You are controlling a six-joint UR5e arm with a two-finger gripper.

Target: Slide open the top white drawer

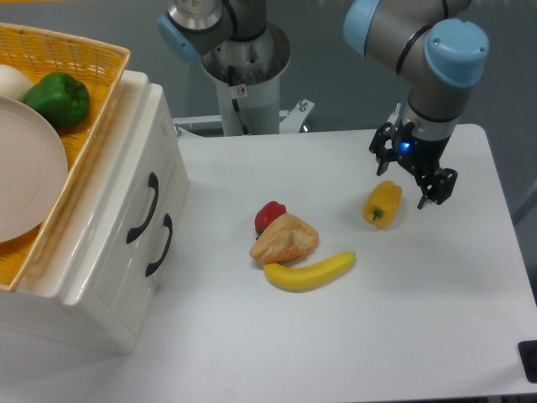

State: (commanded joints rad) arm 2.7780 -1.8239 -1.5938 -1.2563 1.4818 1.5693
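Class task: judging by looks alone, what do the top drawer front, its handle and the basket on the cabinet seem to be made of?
The top white drawer: glossy white, probably lacquered wood or plastic; its front shows soft reflections. The black handle: smooth, curved, plastic or painted metal, unclear which. The yellow basket: woven strips, wicker or plastic weave; a lattice pattern shows on its walls.

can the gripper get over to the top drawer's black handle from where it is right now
Probably yes. The gripper hangs above the table's right side by the yellow pepper; the top white drawer faces it, handle uncovered. The pastry, red pepper and banana lie low between.
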